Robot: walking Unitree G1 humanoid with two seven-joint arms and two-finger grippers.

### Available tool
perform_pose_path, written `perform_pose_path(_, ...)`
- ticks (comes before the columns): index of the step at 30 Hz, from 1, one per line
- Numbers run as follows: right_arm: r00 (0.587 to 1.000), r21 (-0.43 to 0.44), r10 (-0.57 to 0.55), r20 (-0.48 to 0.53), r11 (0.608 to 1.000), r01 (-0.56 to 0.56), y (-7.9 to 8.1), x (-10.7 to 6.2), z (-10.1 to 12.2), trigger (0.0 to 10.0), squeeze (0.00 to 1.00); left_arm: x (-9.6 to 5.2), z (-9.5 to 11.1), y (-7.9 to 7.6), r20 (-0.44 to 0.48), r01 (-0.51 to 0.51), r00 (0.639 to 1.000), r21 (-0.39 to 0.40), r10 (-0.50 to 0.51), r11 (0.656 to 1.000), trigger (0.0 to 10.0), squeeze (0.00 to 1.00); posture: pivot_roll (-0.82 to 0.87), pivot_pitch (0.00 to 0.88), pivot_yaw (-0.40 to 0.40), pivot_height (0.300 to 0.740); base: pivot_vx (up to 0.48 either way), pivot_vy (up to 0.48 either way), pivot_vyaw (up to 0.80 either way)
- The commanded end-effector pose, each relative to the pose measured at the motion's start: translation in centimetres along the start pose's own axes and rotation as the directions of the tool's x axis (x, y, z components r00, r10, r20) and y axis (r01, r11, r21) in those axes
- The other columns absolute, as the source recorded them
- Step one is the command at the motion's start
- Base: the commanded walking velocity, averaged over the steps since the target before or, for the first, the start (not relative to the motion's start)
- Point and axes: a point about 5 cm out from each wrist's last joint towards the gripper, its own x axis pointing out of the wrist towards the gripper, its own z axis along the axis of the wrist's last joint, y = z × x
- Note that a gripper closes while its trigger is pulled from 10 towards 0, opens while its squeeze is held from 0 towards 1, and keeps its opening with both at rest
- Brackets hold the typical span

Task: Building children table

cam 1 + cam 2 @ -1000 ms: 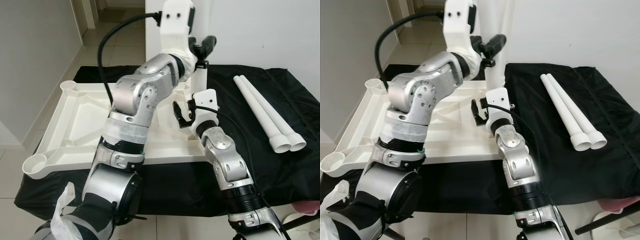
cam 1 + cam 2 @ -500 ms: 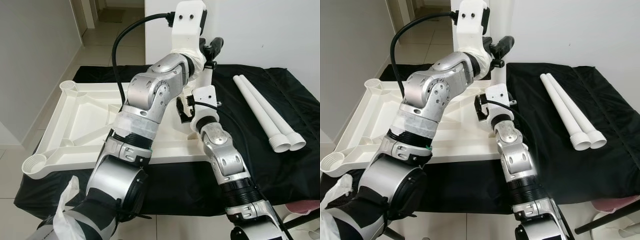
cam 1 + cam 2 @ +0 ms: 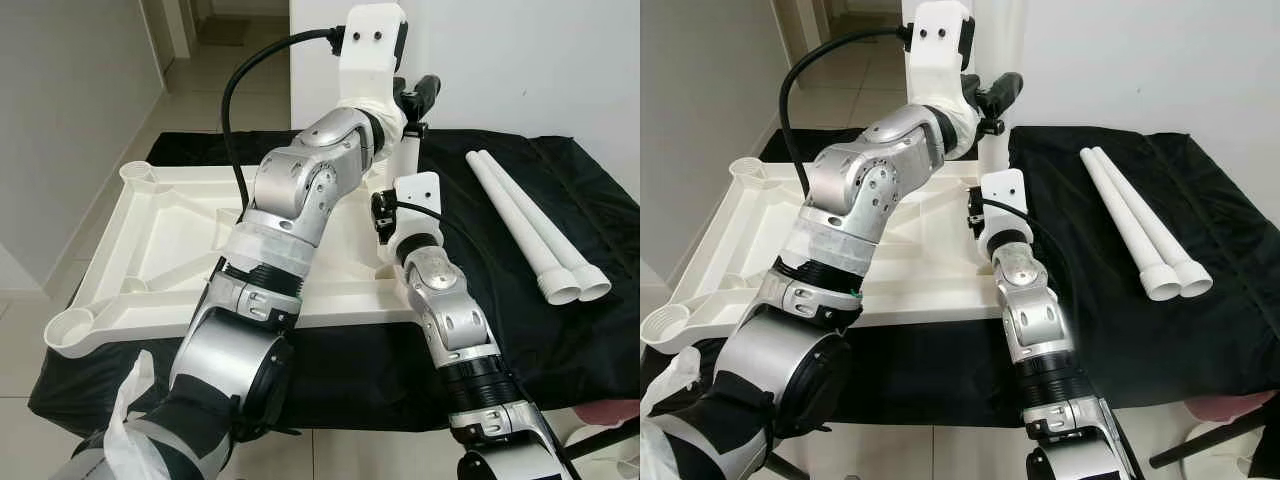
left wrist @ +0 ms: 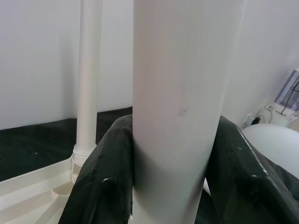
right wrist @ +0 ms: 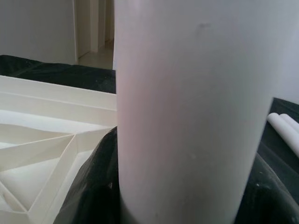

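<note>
The white tabletop (image 3: 160,230) lies upside down on a black cloth. A white table leg (image 3: 404,160) stands upright at its near right corner. My left gripper (image 3: 412,100) is shut on the leg high up, and the left wrist view has the leg (image 4: 180,93) between its black fingers (image 4: 105,172). Lower on the same leg, my right gripper (image 3: 386,215) is shut on it, the leg (image 5: 187,107) pressed between the dark fingers (image 5: 93,186). A second leg (image 4: 88,79) stands upright in a socket behind.
Two spare white legs (image 3: 530,225) lie side by side on the black cloth (image 3: 560,340) at the right. Open corner sockets (image 3: 70,328) (image 3: 140,175) mark the tabletop's left side. A white wall rises just behind, and tiled floor runs along the left.
My right gripper was open beside the leg; it has moved in and shut on it. The left arm has barely moved while gripping the leg.
</note>
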Motion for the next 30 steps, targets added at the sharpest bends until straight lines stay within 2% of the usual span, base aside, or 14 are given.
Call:
perform_pose_path(1, 0.999, 0.009, -0.017, -0.041, 1.000, 0.017, -0.1, 0.1, -0.8, 0.0, 0.00, 0.1, 1.3, -0.6, 0.053, 0.038, 0.998, 0.037, -0.040, 0.999, 10.0, 0.00, -0.01, 0.000, 0.008, 0.740, 0.000, 0.000, 0.00)
perform_pose_path(6, 0.998, 0.052, -0.042, -0.055, 0.998, 0.045, -0.3, 0.2, -0.9, 0.0, 0.00, 0.1, 1.4, -0.5, 0.058, 0.034, 0.998, 0.044, -0.036, 0.998, 10.0, 0.00, -0.01, 0.000, 0.008, 0.740, 0.000, 0.000, 0.00)
perform_pose_path(7, 0.997, 0.059, -0.055, -0.058, 0.997, 0.059, -0.5, 0.3, -0.9, 6.4, 0.00, 0.1, 1.5, -0.5, 0.060, 0.033, 0.998, 0.047, -0.036, 0.998, 10.0, 0.00, -0.01, 0.000, 0.014, 0.740, 0.000, 0.000, 0.00)
perform_pose_path(9, 0.996, 0.065, -0.064, -0.060, 0.996, 0.068, -0.5, 0.3, -0.9, 6.4, 0.00, 0.1, 1.5, -0.4, 0.061, 0.032, 0.998, 0.049, -0.035, 0.998, 10.0, 0.00, -0.01, 0.000, 0.014, 0.740, 0.000, 0.000, 0.00)
perform_pose_path(10, 0.995, 0.079, -0.072, -0.065, 0.994, 0.078, -0.7, 0.4, -0.9, 10.0, 0.00, 0.1, 1.5, -0.4, 0.062, 0.034, 0.997, 0.053, -0.038, 0.998, 10.0, 0.00, -0.01, 0.000, 0.014, 0.740, 0.000, 0.000, 0.00)
perform_pose_path(14, 0.993, 0.089, -0.084, -0.080, 0.992, 0.091, -0.9, 0.6, -1.0, 10.0, 0.00, 0.0, 1.7, -0.5, 0.074, 0.048, 0.996, 0.053, -0.052, 0.997, 10.0, 0.00, -0.01, 0.000, 0.015, 0.740, 0.000, 0.000, 0.00)
perform_pose_path(15, 0.993, 0.085, -0.088, -0.082, 0.992, 0.095, -1.0, 0.6, -1.0, 10.0, 0.00, 0.0, 1.7, -0.6, 0.077, 0.056, 0.995, 0.045, -0.060, 0.997, 10.0, 0.29, -0.01, 0.000, 0.015, 0.740, 0.000, 0.000, 0.00)
perform_pose_path(16, 0.992, 0.087, -0.093, -0.083, 0.991, 0.101, -1.1, 0.6, -1.0, 10.0, 0.00, 0.0, 1.7, -0.6, 0.085, 0.067, 0.994, 0.032, -0.069, 0.997, 10.0, 0.83, -0.01, 0.000, 0.015, 0.740, 0.000, 0.000, 0.00)
perform_pose_path(17, 0.992, 0.087, -0.093, -0.083, 0.991, 0.101, -1.1, 0.6, -1.0, 10.0, 0.00, 0.0, 1.7, -0.6, 0.085, 0.067, 0.994, 0.032, -0.069, 0.997, 10.0, 0.83, -0.01, 0.000, 0.015, 0.740, 0.000, 0.000, 0.00)
perform_pose_path(18, 0.992, 0.087, -0.094, -0.083, 0.991, 0.101, -1.1, 0.6, -1.0, 10.0, 0.00, -0.1, 1.7, -0.6, 0.088, 0.073, 0.993, 0.025, -0.075, 0.997, 10.0, 1.00, -0.01, 0.000, 0.015, 0.740, 0.000, 0.000, 0.00)
perform_pose_path(26, 0.992, 0.080, -0.096, -0.078, 0.992, 0.103, -1.1, 0.7, -1.0, 10.0, 0.00, -0.3, 2.0, -0.8, 0.103, 0.091, 0.990, 0.032, -0.094, 0.995, 10.0, 1.00, -0.01, 0.000, 0.015, 0.740, 0.000, 0.000, 0.00)
perform_pose_path(27, 0.992, 0.082, -0.098, -0.076, 0.991, 0.104, -1.1, 0.7, -0.9, 10.0, 0.00, -0.3, 2.1, -0.8, 0.113, 0.099, 0.988, 0.023, -0.101, 0.995, 10.0, 0.00, -0.01, 0.000, 0.016, 0.740, 0.000, 0.000, 0.00)
perform_pose_path(30, 0.992, 0.089, -0.102, -0.072, 0.990, 0.109, -1.1, 0.6, -0.8, 10.0, 0.00, -0.5, 2.4, -1.0, 0.136, 0.120, 0.983, 0.005, -0.120, 0.993, 10.0, 0.00, -0.01, 0.000, 0.015, 0.740, 0.000, 0.000, 0.00)
